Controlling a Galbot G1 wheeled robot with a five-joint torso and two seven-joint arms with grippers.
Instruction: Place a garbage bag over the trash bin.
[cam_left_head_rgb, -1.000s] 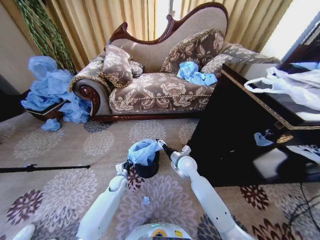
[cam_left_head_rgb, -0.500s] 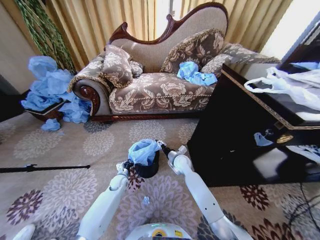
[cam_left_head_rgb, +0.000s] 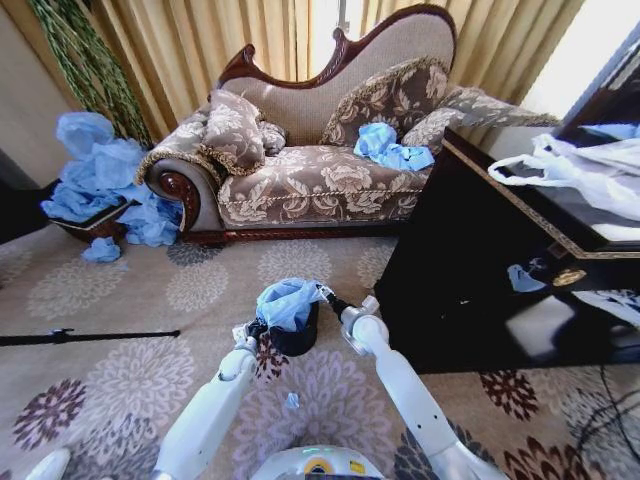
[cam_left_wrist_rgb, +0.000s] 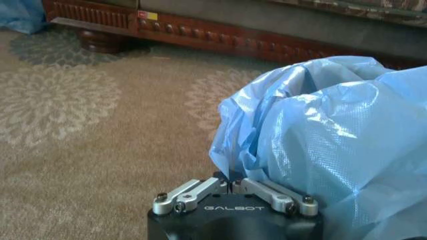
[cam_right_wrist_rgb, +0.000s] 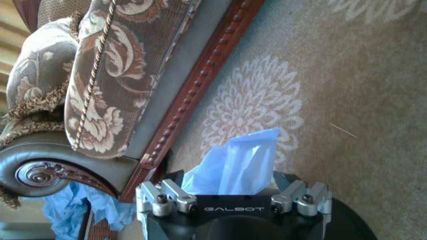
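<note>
Since half a second ago the right arm's elbow has shifted slightly rightward, while the garbage bag (cam_left_head_rgb: 286, 301) sits as it did, bunched and puffed over the top of the trash bin (cam_left_head_rgb: 296, 339) on the patterned carpet (cam_left_head_rgb: 120, 300). Both tools meet at this bin. The left tool (cam_left_head_rgb: 252, 331) is at the bin's left rim; in the left wrist view its fingers (cam_left_wrist_rgb: 200, 191) are drawn together on a fold of the blue plastic, which billows up just beyond and beside them. The right tool (cam_left_head_rgb: 325, 294) is at the bin's upper right edge, and the right wrist view shows a flap of the bag (cam_right_wrist_rgb: 237, 162) standing up from between its wide-open fingers (cam_right_wrist_rgb: 167, 192). A small blue scrap (cam_left_head_rgb: 291, 402) lies on the carpet between the two arms, nearer the robot than either tool. Well beyond the tools stands a brocade sofa (cam_left_head_rgb: 310, 180) with more blue bags (cam_left_head_rgb: 392, 148) on its seat, a heap of blue bags (cam_left_head_rgb: 105, 180) far off to the left tool's side, and a dark desk (cam_left_head_rgb: 470, 270) carrying white plastic bags (cam_left_head_rgb: 585, 175) off to the right tool's side.
</note>
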